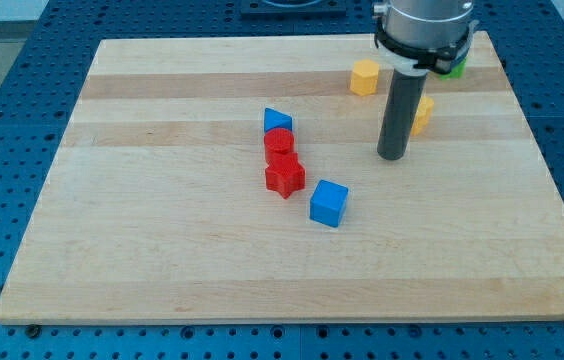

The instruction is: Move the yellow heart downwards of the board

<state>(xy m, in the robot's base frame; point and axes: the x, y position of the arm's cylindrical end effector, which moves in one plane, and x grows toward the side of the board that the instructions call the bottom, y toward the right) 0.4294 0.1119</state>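
Note:
The yellow heart (422, 113) lies near the view's top right of the wooden board (162, 260), partly hidden behind my rod. My tip (392, 156) rests on the board just below and left of the heart, close to it. A yellow hexagon block (364, 77) sits above and left of the tip. A blue triangle (277, 121), a red cylinder (279, 143) and a red star (284, 176) form a column near the board's middle. A blue cube (329, 203) lies below right of the star.
A green block (457, 68) shows at the top right edge, mostly hidden behind the arm's body. The board lies on a blue perforated table (2, 120).

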